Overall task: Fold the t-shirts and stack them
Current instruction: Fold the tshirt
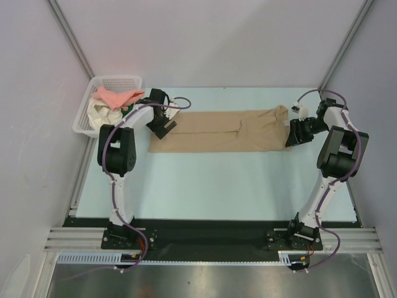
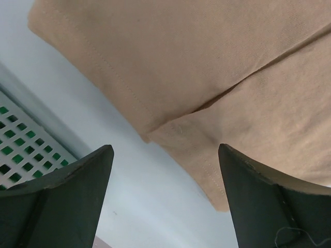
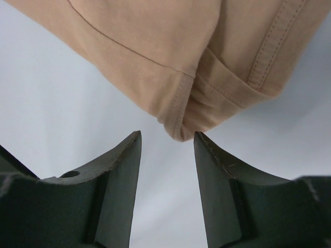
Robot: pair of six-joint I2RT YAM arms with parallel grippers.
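Observation:
A tan t-shirt (image 1: 223,131) lies folded into a long strip across the far part of the table. My left gripper (image 1: 162,129) is open at its left end, with the shirt's folded hem corner (image 2: 207,98) just ahead of the fingers. My right gripper (image 1: 293,136) is open at the right end, and the bunched shirt corner (image 3: 181,124) lies just beyond the fingertips. Neither gripper holds cloth. Salmon-pink (image 1: 116,97), cream-white (image 1: 101,114) and green (image 1: 126,109) t-shirts lie heaped in the basket.
A white plastic mesh basket (image 1: 87,110) stands at the far left corner, close behind my left arm; its mesh shows in the left wrist view (image 2: 23,147). Grey walls enclose the pale blue table (image 1: 217,186) at the back and sides.

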